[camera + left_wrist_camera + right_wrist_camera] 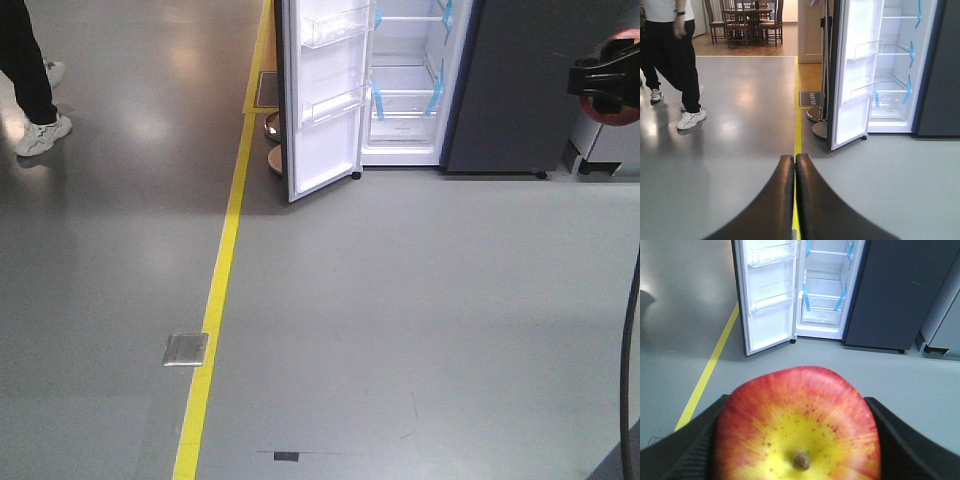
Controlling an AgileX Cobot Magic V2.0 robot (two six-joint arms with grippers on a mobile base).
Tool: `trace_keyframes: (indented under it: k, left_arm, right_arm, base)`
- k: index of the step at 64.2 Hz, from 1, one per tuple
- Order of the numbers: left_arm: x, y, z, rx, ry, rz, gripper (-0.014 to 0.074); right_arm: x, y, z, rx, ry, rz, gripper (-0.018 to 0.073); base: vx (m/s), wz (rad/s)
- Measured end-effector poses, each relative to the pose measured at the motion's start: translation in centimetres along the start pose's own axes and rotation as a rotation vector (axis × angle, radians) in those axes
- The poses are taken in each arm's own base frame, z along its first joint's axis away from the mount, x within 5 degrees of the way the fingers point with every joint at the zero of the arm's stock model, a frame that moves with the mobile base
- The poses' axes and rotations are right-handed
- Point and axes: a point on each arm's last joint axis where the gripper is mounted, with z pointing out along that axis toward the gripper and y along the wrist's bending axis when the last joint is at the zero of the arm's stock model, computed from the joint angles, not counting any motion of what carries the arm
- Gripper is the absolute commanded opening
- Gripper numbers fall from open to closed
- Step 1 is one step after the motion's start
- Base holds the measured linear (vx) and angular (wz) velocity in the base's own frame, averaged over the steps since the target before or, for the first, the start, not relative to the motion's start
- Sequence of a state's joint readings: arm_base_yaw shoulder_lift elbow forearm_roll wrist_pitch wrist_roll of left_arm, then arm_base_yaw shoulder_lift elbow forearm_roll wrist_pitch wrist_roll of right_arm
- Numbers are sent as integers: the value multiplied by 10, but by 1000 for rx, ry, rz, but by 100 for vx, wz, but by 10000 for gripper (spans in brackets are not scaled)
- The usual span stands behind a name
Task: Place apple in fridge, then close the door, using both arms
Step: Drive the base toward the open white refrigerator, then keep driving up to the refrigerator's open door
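Observation:
A red and yellow apple [797, 425] fills the bottom of the right wrist view, with my right gripper [796, 432] shut on it. The same gripper [606, 80] shows at the right edge of the front view, holding the apple [622, 42]. The dark grey fridge [520, 90] stands ahead with its white inside [825, 295] showing. Its door [325, 90] is swung open to the left, clear bins facing right. My left gripper [795, 162] is shut and empty, pointing ahead toward the open door [855, 75].
A yellow floor line [225, 260] runs toward the fridge's left side. A person [675, 55] walks at the left. Round metal stand bases [817, 120] sit behind the open door. A metal floor plate [186, 349] lies by the line. Another grey cabinet [942, 310] stands right of the fridge.

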State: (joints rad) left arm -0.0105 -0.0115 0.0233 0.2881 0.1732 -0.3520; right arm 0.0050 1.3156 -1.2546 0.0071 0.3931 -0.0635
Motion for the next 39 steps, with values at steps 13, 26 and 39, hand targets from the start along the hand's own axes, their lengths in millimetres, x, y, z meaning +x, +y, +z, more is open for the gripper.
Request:
trace_keyframes:
  k: [13,26,39]
  left_arm:
    - [0,0,0,0,0,0,-6]
    - [0,0,0,0,0,0,-6]
    - [0,0,0,0,0,0,-6]
  right_arm:
    - [0,0,0,0,0,0,71]
    - [0,0,0,0,0,0,71]
    - [0,0,0,0,0,0,71]
  base:
    - [17,2]
    - [16,1]
    - [15,0]
